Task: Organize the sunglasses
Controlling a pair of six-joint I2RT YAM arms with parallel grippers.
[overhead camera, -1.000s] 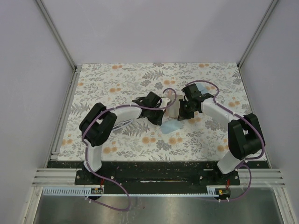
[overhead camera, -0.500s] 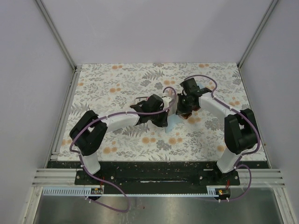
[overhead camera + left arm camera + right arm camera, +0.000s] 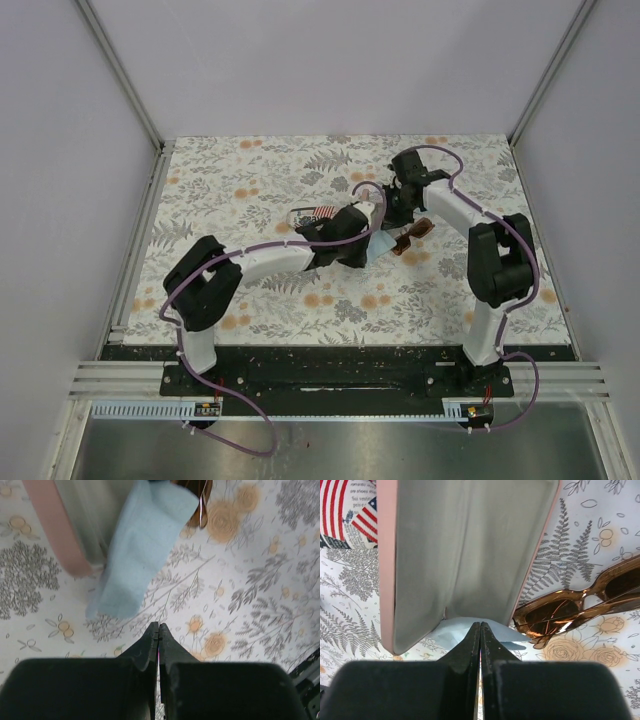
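Note:
The reddish-brown sunglasses (image 3: pixel 411 236) lie folded on the floral table, just right of the open pink case; they also show in the right wrist view (image 3: pixel 585 602) and at the top edge of the left wrist view (image 3: pixel 199 495). My right gripper (image 3: pixel 480 625) is shut on a pale blue cloth (image 3: pixel 452 630) at the mouth of the pink case (image 3: pixel 387 565). My left gripper (image 3: pixel 158 626) is shut and empty above the table, just short of the blue cloth (image 3: pixel 142 545). The silvery-framed pair is out of view.
The American-flag case (image 3: pixel 322 212) lies left of the pink case, under the left arm, and shows in the right wrist view (image 3: pixel 345 510). The pink case's grey lining (image 3: pixel 465 540) faces up. Both forearms crowd the table's middle.
My left gripper has reached further right toward the cloth and case. My right gripper has pulled back over the case, uncovering the reddish-brown sunglasses. The flag case has come into view.

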